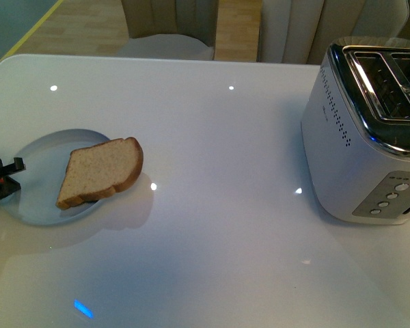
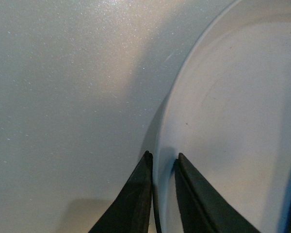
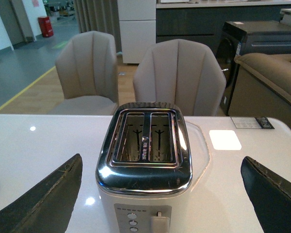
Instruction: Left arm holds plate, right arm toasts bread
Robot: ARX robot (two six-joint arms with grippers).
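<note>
1. Around the rim of the plate (image 2: 223, 121), the left gripper (image 2: 162, 194) is about to close on it, likely so the plate cannot slide.
2. The bread (image 1: 99, 172) lies flat on the plate, well apart from the toaster (image 1: 359, 130) on the worktop (image 1: 212, 123). One end pokes over the rim toward the toaster.
3. The right gripper (image 3: 161, 160) is near the toaster, spread wide and holding nothing.
4. I think the bread must be picked up next.
</note>
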